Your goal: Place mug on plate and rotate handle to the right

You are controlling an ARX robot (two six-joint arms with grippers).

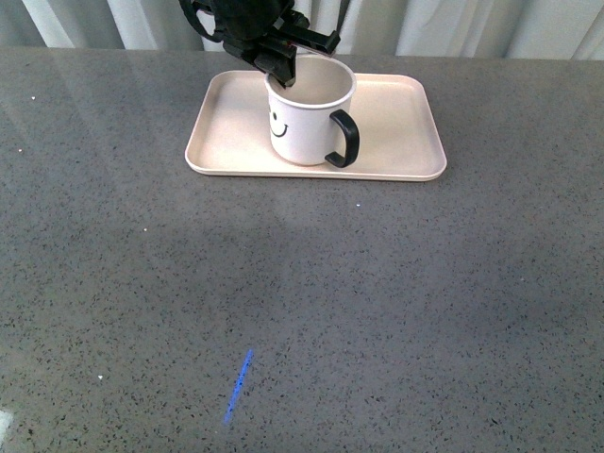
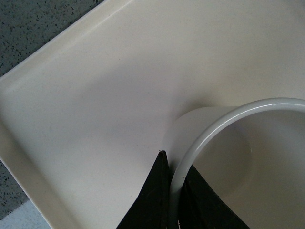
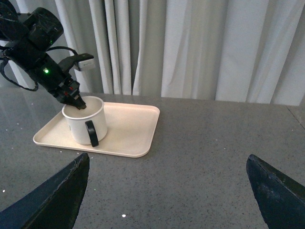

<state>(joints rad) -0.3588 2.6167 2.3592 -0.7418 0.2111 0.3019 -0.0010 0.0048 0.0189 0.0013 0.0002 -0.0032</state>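
Note:
The white mug (image 1: 304, 123) with a black smiley face stands upright on the pale pink-beige plate (image 1: 406, 123) at the far side of the table. Its black handle (image 1: 344, 139) points to the front right. My left gripper (image 1: 283, 77) is shut on the mug's rim at the far left, one finger inside and one outside. In the left wrist view the rim (image 2: 209, 131) runs between the black fingers (image 2: 152, 200) above the plate (image 2: 95, 95). My right gripper (image 3: 167, 191) is open over bare table, well away from the mug (image 3: 83, 119) and plate (image 3: 128, 129).
The grey speckled table (image 1: 302, 311) stretches toward me, with a short blue mark (image 1: 238, 387) near its front. Pale curtains (image 3: 200, 47) hang behind the table's far edge.

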